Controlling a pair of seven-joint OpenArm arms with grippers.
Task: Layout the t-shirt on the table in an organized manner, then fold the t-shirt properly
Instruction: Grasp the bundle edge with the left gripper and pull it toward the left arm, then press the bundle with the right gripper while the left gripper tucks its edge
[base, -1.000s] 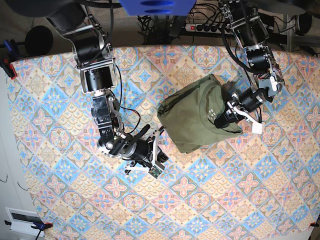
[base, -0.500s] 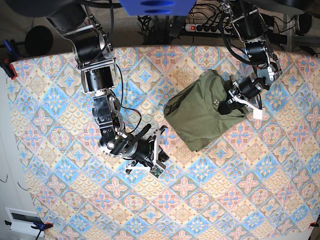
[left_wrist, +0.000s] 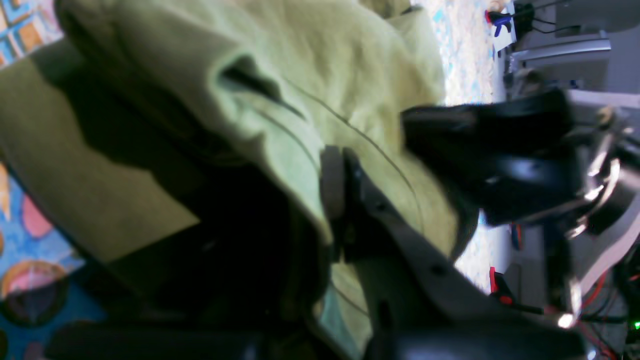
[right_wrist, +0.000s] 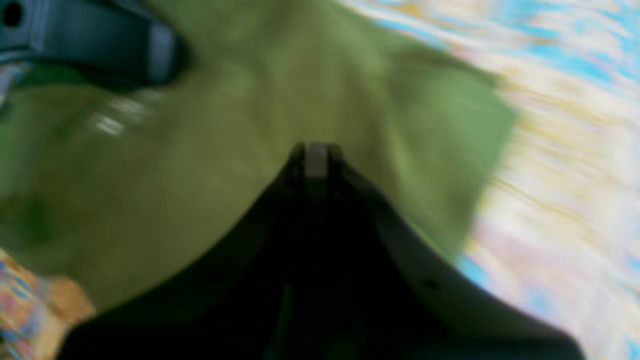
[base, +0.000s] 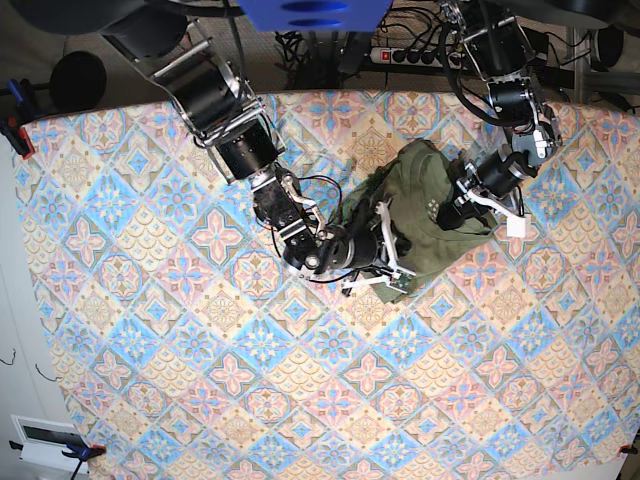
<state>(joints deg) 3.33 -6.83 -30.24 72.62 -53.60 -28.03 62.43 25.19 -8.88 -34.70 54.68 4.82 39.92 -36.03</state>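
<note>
The olive-green t-shirt (base: 415, 190) lies bunched on the table (base: 200, 350), right of the middle toward the back. My left gripper (base: 452, 213) is shut on its fabric near the neck. In the left wrist view a fold of the t-shirt (left_wrist: 350, 65) is pinched in the left gripper (left_wrist: 332, 175), and part of the shirt hangs in shadow. My right gripper (base: 392, 252) is shut over the shirt's near-left edge. The blurred right wrist view shows the right gripper (right_wrist: 315, 152) above the t-shirt (right_wrist: 200, 175), with nothing seen between its tips.
A power strip (base: 410, 55) and cables lie behind the table's back edge. A clamp (base: 15, 130) grips the left edge. A white box (base: 45, 440) sits off the table at the lower left. Patterned cloth (right_wrist: 575, 125) shows to the right of the shirt.
My right arm has swung from the table's left-middle across to the t-shirt's near-left edge. The left gripper has pulled the shirt back and right, and the shirt is more bunched.
</note>
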